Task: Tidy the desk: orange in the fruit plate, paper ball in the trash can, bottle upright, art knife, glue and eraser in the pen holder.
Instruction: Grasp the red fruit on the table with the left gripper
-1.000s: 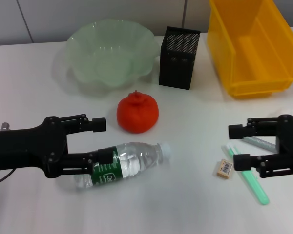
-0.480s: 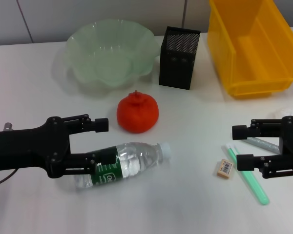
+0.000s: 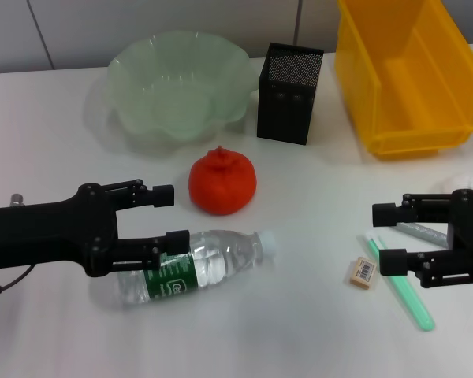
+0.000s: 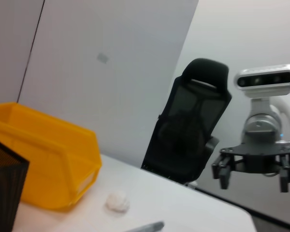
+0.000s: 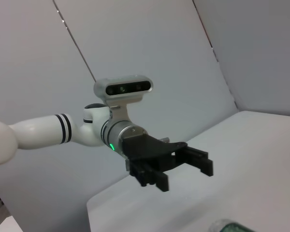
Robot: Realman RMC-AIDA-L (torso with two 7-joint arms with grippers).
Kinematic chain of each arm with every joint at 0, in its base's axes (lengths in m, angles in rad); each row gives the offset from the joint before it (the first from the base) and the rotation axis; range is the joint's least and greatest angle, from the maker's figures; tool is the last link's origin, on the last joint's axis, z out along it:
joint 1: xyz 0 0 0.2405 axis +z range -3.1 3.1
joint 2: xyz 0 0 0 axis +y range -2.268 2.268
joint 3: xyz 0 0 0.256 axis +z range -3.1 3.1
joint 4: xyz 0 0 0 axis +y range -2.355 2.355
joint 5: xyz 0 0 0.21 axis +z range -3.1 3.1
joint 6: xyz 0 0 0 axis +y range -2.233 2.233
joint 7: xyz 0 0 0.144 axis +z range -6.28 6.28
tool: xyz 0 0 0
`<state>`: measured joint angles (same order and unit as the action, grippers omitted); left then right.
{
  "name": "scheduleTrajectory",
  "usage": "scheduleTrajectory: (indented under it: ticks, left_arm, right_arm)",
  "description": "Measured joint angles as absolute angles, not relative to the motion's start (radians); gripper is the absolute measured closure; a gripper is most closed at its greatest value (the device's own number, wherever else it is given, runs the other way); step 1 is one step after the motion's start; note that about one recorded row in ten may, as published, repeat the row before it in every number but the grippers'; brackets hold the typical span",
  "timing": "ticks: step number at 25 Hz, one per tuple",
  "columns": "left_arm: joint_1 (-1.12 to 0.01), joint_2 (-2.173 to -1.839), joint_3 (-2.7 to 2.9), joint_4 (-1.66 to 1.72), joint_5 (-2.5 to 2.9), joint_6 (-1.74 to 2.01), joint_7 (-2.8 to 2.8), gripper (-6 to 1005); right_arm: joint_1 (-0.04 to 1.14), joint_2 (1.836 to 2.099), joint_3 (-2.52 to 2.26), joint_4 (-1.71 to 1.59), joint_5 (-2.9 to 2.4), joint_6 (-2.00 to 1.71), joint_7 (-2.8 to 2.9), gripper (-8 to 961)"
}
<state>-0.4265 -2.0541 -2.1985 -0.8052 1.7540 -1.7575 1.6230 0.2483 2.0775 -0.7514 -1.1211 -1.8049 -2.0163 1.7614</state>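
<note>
The bottle [image 3: 193,266] lies on its side on the desk [image 3: 299,339], cap pointing right. My left gripper [image 3: 170,216] is open just above it, its near finger over the green label and its far finger left of the orange [image 3: 223,182]. Behind stand the fruit plate [image 3: 177,83], the pen holder [image 3: 290,93] and the trash can [image 3: 406,75]. My right gripper [image 3: 386,236] is open at the right, over a green art knife [image 3: 402,285] and a grey tube [image 3: 420,231] that may be the glue. The eraser [image 3: 363,272] lies just left of it. The paper ball [image 4: 117,201] sits before the bin.
The left wrist view shows the right gripper [image 4: 253,181] across the desk, with a black office chair [image 4: 193,130] behind it. The right wrist view shows the left gripper [image 5: 183,176] and the bottle [image 5: 229,226] low in the picture. Bare desk lies in front of the bottle and eraser.
My left gripper has slid a little to the right, and its near finger now lies over the bottle's label. The right gripper has hardly shifted.
</note>
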Motion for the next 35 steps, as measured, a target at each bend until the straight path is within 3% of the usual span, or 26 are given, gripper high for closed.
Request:
scheduleTrajectory:
  ticks: [20, 31, 35]
  left_arm:
    - [-0.543, -2.073, -2.003, -0.816, 1.769, -1.295, 1.615, 203]
    - [-0.575, -2.076, -1.766, -0.809, 1.716, -1.011, 1.612, 204]
    - [-0.597, -2.076, -1.68, -0.804, 1.719, -0.924, 1.59, 204]
  right_arm:
    - [0.133, 2.07, -0.562, -1.037, -1.915, -2.024, 1.663, 196]
    - [0.127, 2.068, -0.522, -1.023, -1.936, -2.031, 1.638, 196]
    - [0.137, 2.055, -0.52, -0.974, -1.946, -2.023, 1.618, 197]
